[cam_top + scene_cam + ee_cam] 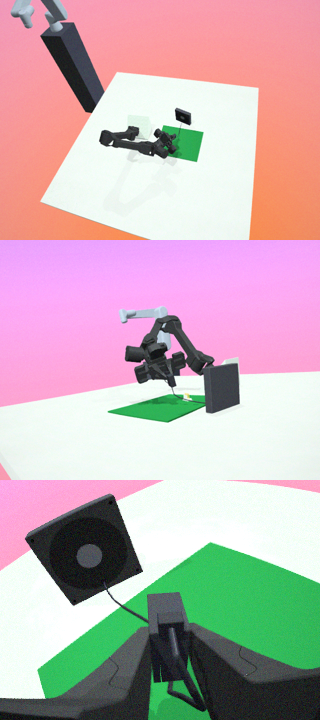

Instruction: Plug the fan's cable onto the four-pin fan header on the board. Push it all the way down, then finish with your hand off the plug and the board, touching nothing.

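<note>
My gripper (174, 136) (171, 382) (167, 632) is shut on the dark plug of the fan's cable. The plug (165, 602) sits between the fingertips in the wrist view, above the green board (192, 144) (155, 411) (250, 595) and clear of it. The hand is tilted. The white four-pin header (185, 397) with yellow pins stands on the board, right of and below the fingertips in the exterior view. It cannot be made out in the other views. The thin dark cable (196, 402) (125, 606) runs from the plug to the fan, sagging low past the header.
The square dark fan (183, 117) (223, 388) (89, 555) stands upright just beyond the board's edge. A pale block (138, 124) (233, 361) stands near the arm's base. A dark pillar (74, 67) with a light grey arm (55, 10) (144, 313) stands beyond the white table (219, 108).
</note>
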`<state>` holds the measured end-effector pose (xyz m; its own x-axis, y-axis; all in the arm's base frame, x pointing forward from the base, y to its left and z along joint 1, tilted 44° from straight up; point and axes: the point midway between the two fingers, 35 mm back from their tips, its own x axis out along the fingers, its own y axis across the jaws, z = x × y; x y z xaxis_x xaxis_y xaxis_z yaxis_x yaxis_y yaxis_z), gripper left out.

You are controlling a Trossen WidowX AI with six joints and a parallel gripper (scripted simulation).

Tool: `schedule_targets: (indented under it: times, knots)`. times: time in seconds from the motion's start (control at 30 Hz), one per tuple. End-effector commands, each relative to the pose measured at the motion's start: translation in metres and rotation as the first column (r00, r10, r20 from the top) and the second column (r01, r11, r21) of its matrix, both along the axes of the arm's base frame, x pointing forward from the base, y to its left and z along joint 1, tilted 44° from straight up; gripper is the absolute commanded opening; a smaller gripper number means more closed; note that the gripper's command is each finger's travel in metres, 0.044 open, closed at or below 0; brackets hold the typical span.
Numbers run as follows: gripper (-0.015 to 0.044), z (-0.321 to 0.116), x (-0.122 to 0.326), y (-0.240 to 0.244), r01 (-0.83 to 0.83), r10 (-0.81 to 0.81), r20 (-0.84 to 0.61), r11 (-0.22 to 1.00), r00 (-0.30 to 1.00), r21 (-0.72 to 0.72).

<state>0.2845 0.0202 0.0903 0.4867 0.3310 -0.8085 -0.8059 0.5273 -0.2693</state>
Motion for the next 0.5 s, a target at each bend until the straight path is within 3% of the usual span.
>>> schedule_targets:
  times: [0.0,0.47]
  knots:
    - [0.0000,0.004,-0.001,-0.001,-0.040,0.038,0.077,0.999,0.996,0.021]
    - [0.0000,0.019,-0.007,-0.006,-0.147,0.131,0.311,0.989,0.941,0.027]
